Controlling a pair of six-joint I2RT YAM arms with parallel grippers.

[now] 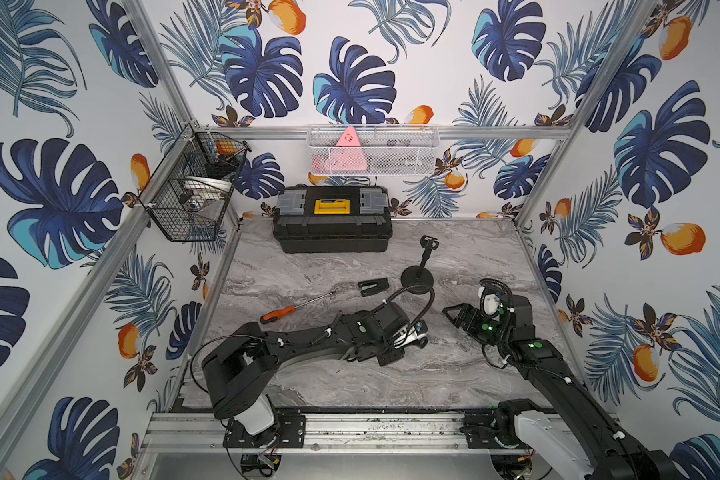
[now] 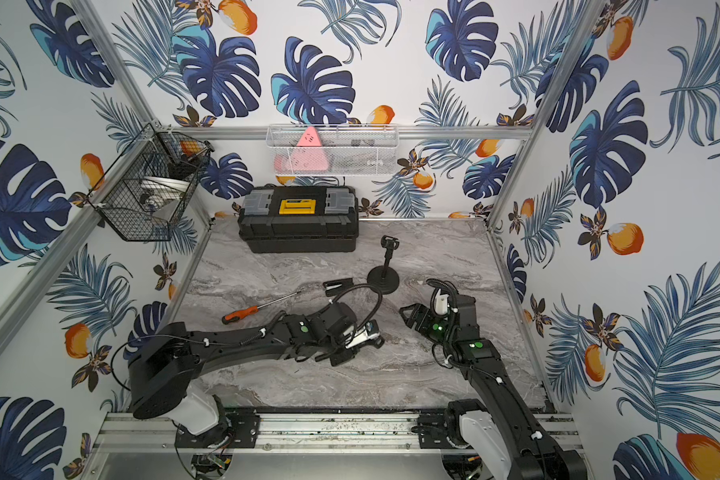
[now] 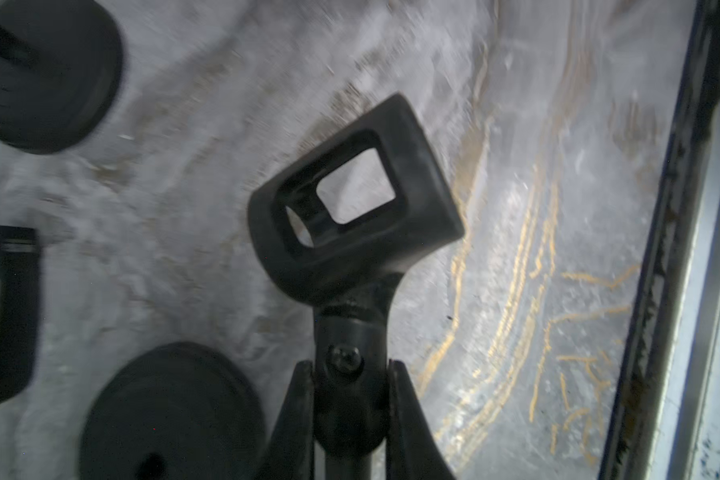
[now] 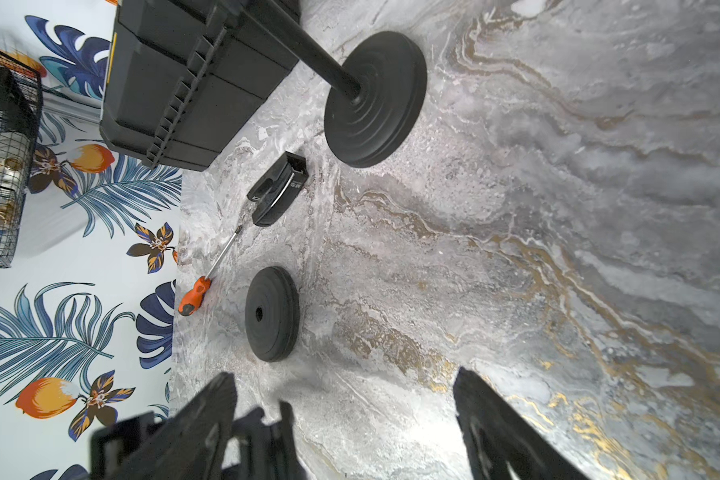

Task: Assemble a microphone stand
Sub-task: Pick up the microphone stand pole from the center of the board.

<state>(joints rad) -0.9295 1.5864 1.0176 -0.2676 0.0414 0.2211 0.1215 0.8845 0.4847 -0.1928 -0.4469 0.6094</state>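
Item: clip stem (image 3: 366,266), clenched in my left fingers (image 3: 406,407); right fingers (image 4: 208,415) spread wide, empty.
Grip sat at the stem's screw joint, over the table's (image 3: 516,166) near middle, with the loose base (image 3: 171,411) just beside it. Handling, as I judged: keep the stem upright, centre its foot over the base's hole, lower slowly, and steady the base from the right.

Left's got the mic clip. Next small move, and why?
Probably lift the left gripper slightly and swing the mic clip over the loose round base. Its jaws are shut on the clip's swivel joint; the base lies flat nearby, centre hole bare; the right gripper is open, holding nothing. What's below the grip is hidden.
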